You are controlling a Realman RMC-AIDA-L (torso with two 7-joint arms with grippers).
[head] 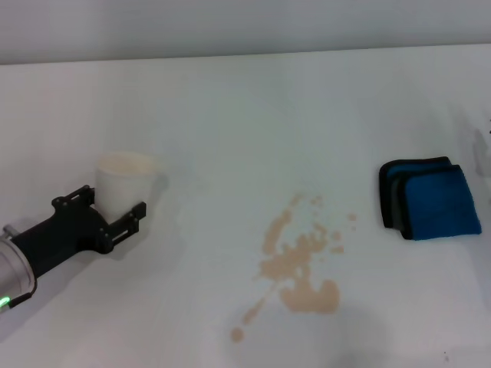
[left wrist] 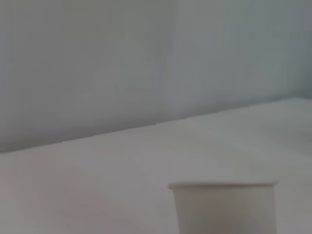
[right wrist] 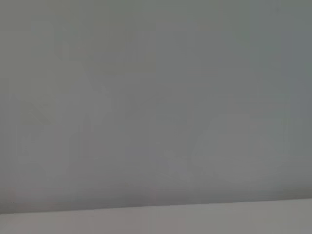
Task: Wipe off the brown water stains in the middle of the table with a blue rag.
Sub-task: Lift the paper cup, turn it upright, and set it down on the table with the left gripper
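Observation:
The brown water stains [head: 301, 264] spread as tan blotches and droplets on the white table [head: 230, 115], a little right of the middle. The blue rag [head: 430, 199], folded with dark edging, lies flat at the right, apart from the stains. My left gripper [head: 112, 205] is at the left, closed, with its black fingers [head: 132, 218] gripping the base of a white paper cup [head: 124, 178]. The cup stands upright and also shows in the left wrist view [left wrist: 224, 207]. My right gripper is out of view; its wrist view shows only the wall and a strip of table.
The table's far edge [head: 245, 55] meets a grey wall. Bare table lies between the cup and the stains and between the stains and the rag.

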